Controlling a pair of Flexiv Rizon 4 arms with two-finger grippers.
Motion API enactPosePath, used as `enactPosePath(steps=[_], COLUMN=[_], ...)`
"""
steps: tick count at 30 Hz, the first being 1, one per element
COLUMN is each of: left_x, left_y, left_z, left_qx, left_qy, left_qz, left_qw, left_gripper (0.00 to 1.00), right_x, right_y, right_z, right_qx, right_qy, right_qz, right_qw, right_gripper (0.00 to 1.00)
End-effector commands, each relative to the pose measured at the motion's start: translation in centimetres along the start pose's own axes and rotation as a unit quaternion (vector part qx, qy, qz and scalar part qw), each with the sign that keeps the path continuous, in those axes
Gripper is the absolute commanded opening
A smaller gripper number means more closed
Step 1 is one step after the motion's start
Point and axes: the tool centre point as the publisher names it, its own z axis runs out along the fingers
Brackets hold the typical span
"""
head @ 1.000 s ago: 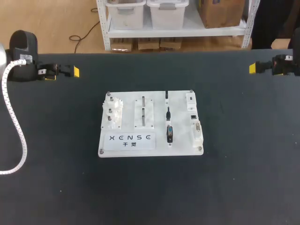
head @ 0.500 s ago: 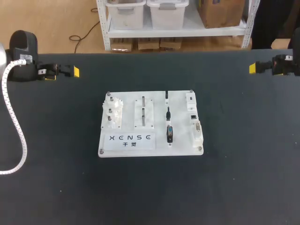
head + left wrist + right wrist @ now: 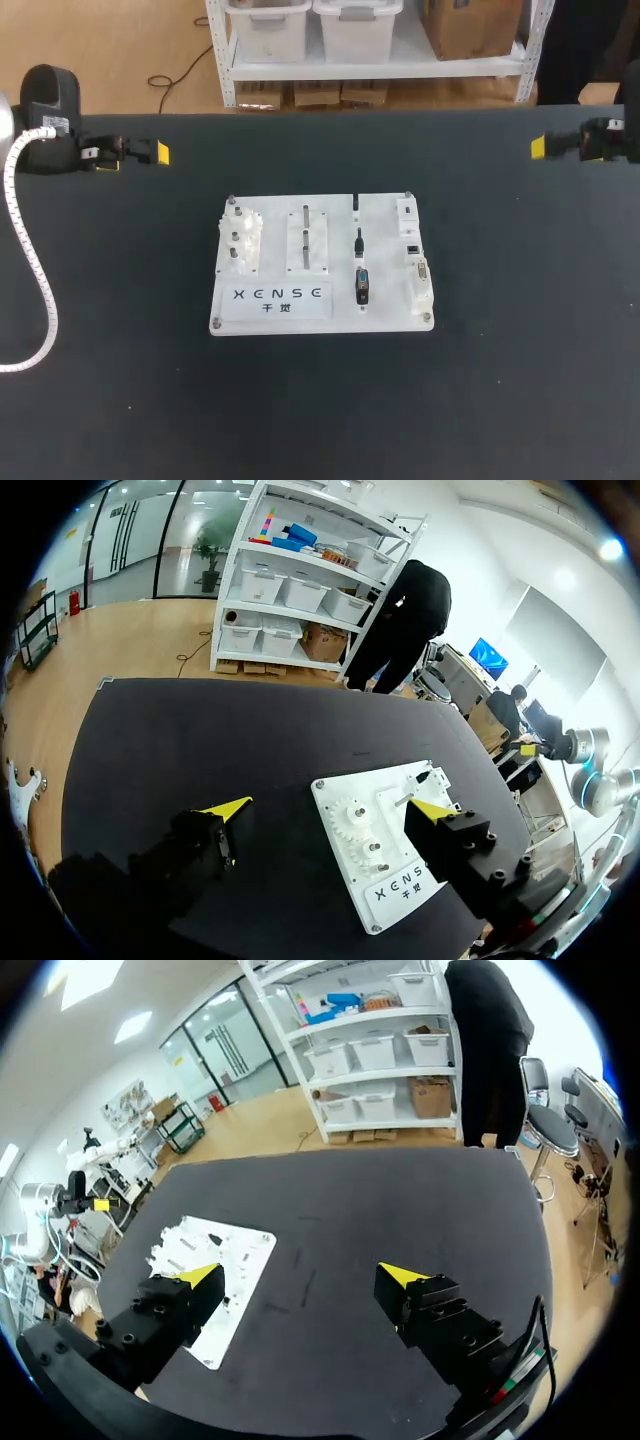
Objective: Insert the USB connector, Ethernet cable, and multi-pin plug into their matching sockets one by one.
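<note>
While the left gripper (image 3: 330,808) hangs wide open and empty over the counter's (image 3: 520,380) far left corner, and the right gripper (image 3: 300,1275) likewise over its far right corner, the white board (image 3: 385,262) lies mid-counter. Its printed label (image 3: 277,297) lies along its near edge. Only the head view shows the multi-pin plug (image 3: 362,286) lying near the sockets (image 3: 418,272); the left wrist view shows the white gears (image 3: 370,852) more clearly.

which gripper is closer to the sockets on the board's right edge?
Right. The right gripper is beyond and to the right of the sockets; the left gripper is past the board's opposite side, farther off.
</note>
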Motion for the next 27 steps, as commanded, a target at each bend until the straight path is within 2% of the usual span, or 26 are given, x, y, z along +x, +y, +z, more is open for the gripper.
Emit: enactPosePath(steps=[1,5,7,12,15,20,27], left_x=[0.0,0.0,0.0,0.0,0.0,0.0,0.0], left_y=[0.0,0.0,0.0,0.0,0.0,0.0,0.0], left_z=[0.0,0.0,0.0,0.0,0.0,0.0,0.0], left_qx=[0.0,0.0,0.0,0.0,0.0,0.0,0.0], left_qy=[0.0,0.0,0.0,0.0,0.0,0.0,0.0], left_qz=[0.0,0.0,0.0,0.0,0.0,0.0,0.0], left_qw=[1.0,1.0,1.0,1.0,1.0,1.0,1.0], left_gripper=[1.0,1.0,1.0,1.0,1.0,1.0,1.0], right_x=[-2.2,-4.0,-4.6,-4.6,-3.9,-1.6,1.2], right_y=[1.4,4.0,5.6,10.0,12.0,13.9,14.8], right_z=[1.3,2.1,2.8,4.7,6.3,9.8,14.6], right_qx=[0.08,0.128,0.14,0.158,0.172,0.195,0.2], right_qy=[0.058,0.067,0.078,0.1,0.116,0.157,0.208], right_qz=[0.035,0.037,0.037,0.035,0.032,0.04,0.053], right_qw=[0.994,0.989,0.986,0.982,0.978,0.967,0.956], right_gripper=[1.0,1.0,1.0,1.0,1.0,1.0,1.0])
